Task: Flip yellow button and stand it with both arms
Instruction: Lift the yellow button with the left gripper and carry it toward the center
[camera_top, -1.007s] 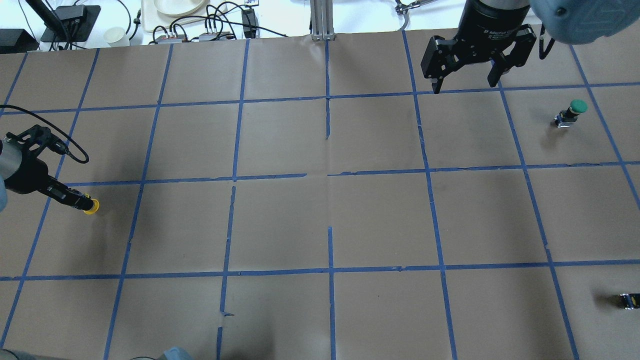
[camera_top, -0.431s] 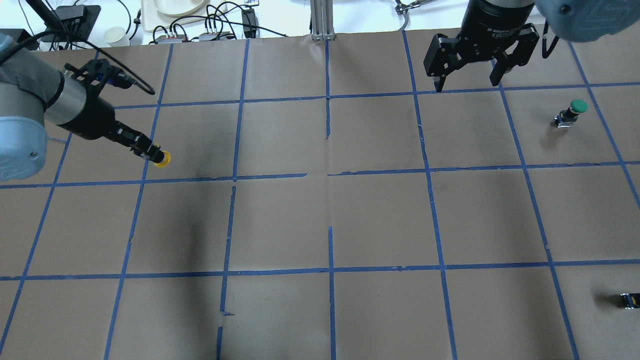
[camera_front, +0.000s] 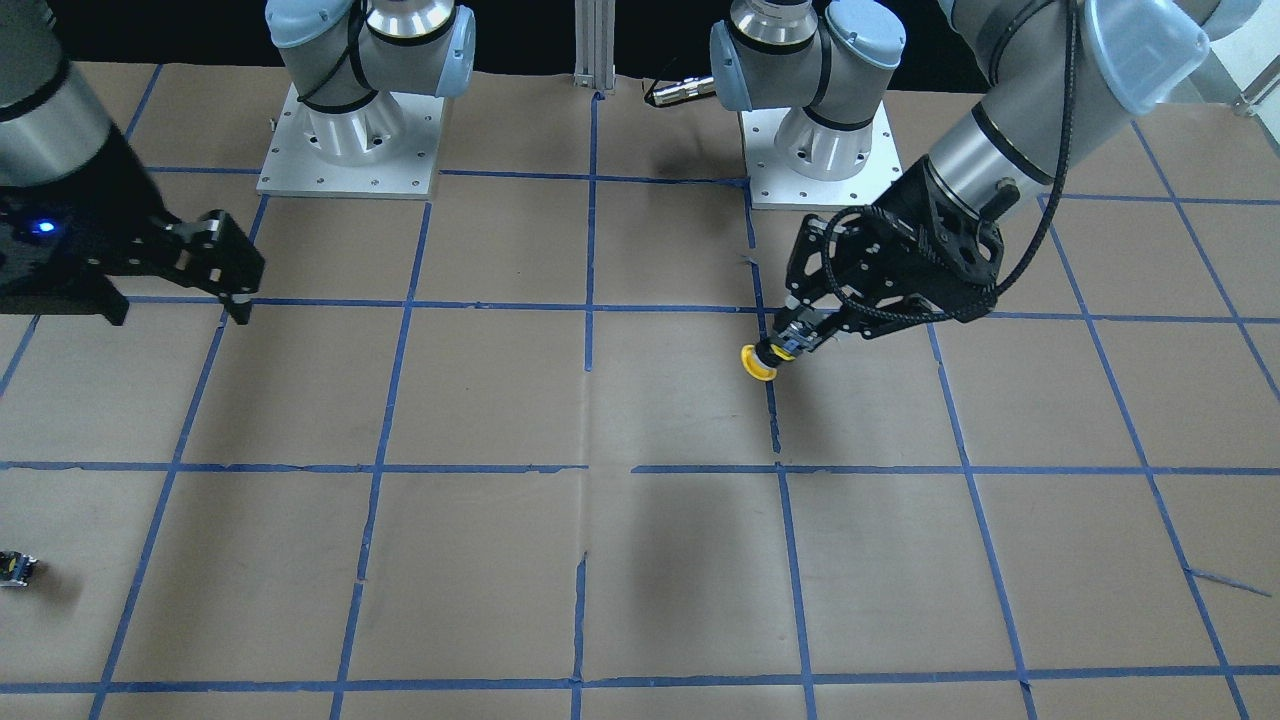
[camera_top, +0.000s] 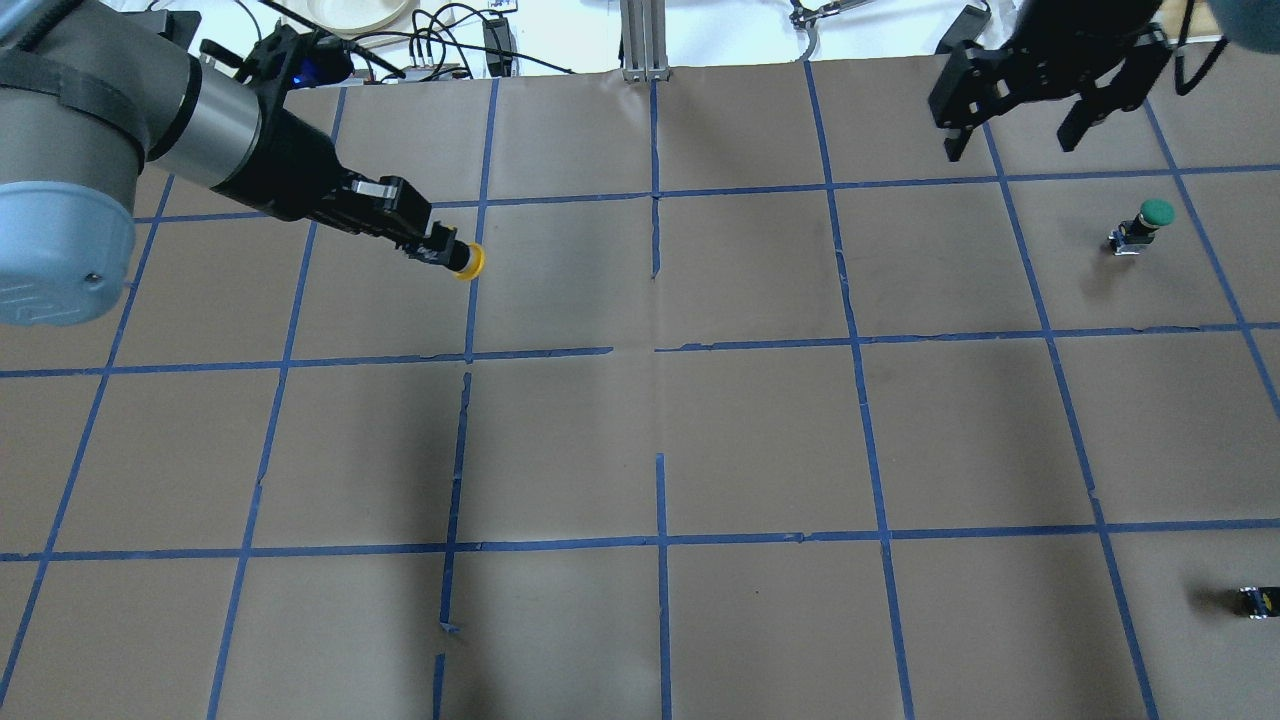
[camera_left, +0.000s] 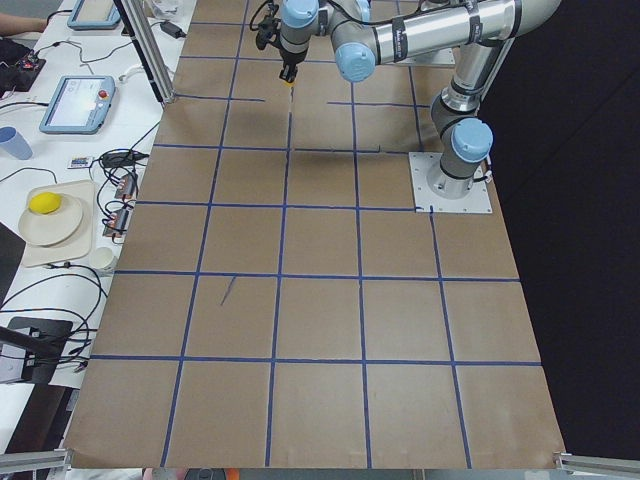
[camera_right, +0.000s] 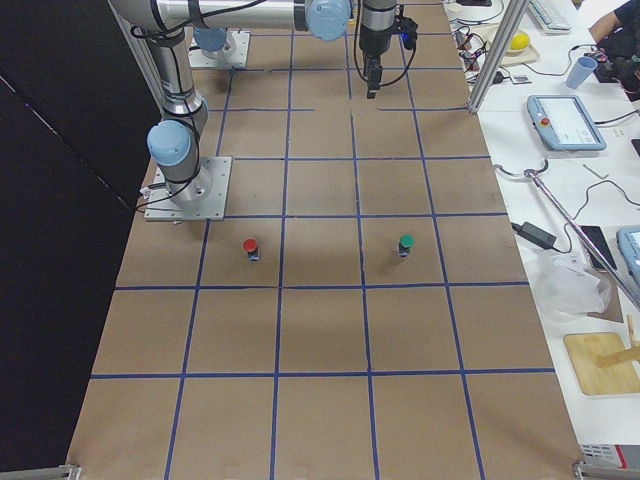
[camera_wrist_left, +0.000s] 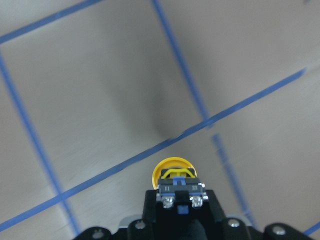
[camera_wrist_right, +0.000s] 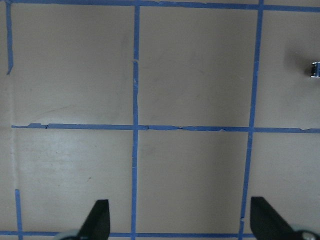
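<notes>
My left gripper is shut on the yellow button, gripping its dark body, with the yellow cap sticking out past the fingertips and held above the table, left of centre. In the front-facing view the left gripper holds the button cap-down at a slant. The left wrist view shows the button between the fingers. My right gripper is open and empty, high over the far right of the table; it also shows in the front-facing view and the right wrist view.
A green-capped button stands at the far right. Its dark body shows in the right wrist view. A red-capped button stands near the right arm's base. Cables and trays lie beyond the far edge.
My left gripper has carried the yellow button from the table's left edge up and rightward toward the middle. My right gripper has shifted right and farther back, still open.
</notes>
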